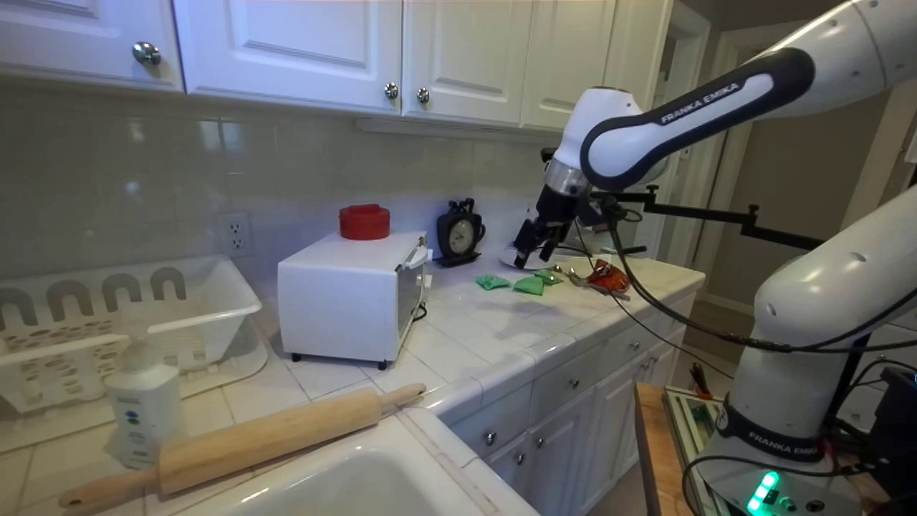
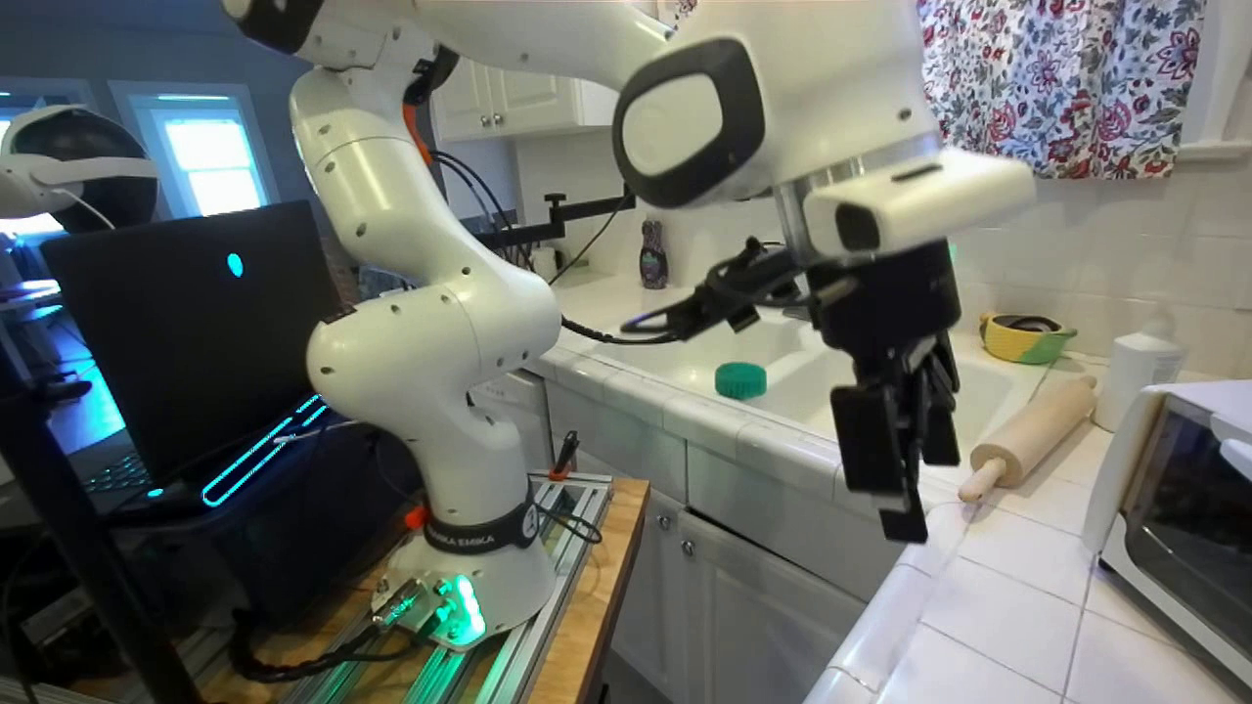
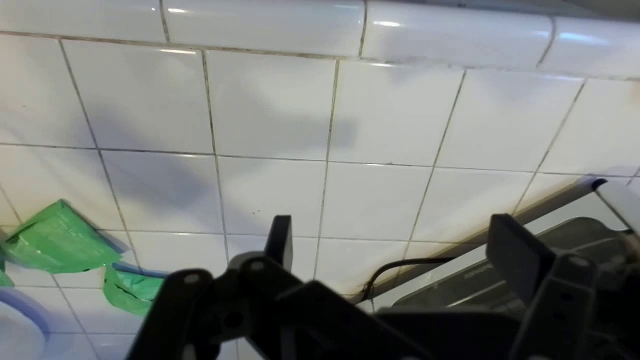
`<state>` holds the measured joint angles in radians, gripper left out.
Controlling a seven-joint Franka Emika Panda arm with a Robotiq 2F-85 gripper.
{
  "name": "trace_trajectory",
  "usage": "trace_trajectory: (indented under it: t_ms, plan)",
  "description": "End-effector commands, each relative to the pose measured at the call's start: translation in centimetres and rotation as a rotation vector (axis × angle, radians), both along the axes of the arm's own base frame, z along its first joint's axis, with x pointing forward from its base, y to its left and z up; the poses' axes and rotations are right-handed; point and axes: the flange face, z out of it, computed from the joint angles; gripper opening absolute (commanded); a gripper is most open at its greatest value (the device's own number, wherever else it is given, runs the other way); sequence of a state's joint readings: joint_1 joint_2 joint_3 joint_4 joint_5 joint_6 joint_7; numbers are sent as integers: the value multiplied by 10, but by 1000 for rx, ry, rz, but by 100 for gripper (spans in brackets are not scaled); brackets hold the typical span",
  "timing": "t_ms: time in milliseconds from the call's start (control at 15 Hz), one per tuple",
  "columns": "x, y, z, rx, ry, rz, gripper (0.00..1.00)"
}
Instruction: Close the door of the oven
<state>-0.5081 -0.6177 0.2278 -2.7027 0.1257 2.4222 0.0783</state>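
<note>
Nearest to the camera, in the wrist view, was the black Robotiq gripper (image 3: 393, 235). It was in a released condition, its two fingers (image 3: 515, 257) widely spread, and it hung above the tiled countertop (image 1: 494, 344), apart from the white toaster oven (image 1: 340, 304). The oven door (image 2: 1198, 504), a dark panel with a pale edge, stood upright on the side which was turned toward the far end of the countertop; whether it was completely pressed in, I could not tell. The oven itself stood set back from the front edge, close to the inner corner, where the sink (image 1: 365, 462) began. A red container (image 1: 364, 223) sat on top of it, toward the rear. Near the back edge, just past the oven, stood a black stand with a round dial (image 1: 461, 236). Farther on, nearer to the end edge, lay crumpled green packets (image 1: 530, 285), and beside them an orange-red packet (image 1: 609, 276). On the opposite side of the oven, a white dish rack (image 1: 215, 287) was placed along the back edge. A wooden rolling pin (image 1: 272, 438) lay beside the sink, and a white bottle (image 1: 147, 412) stood upright near it. In an exterior view, a green round object (image 2: 740, 379) showed at the sink, and a yellow and green basket (image 2: 1022, 339) sat near the rolling pin.
</note>
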Motion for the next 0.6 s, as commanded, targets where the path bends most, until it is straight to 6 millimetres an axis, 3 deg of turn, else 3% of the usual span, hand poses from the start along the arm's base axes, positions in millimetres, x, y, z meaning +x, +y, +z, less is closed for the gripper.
trace_trajectory:
  t_ms: [0, 67, 200, 533]
  plan:
    - [-30, 28, 58, -49, 14, 69, 100]
    - [-13, 17, 34, -24, 15, 51, 100]
    - [-19, 23, 48, -23, -7, 63, 100]
    - [-14, 18, 34, -6, 23, 60, 100]
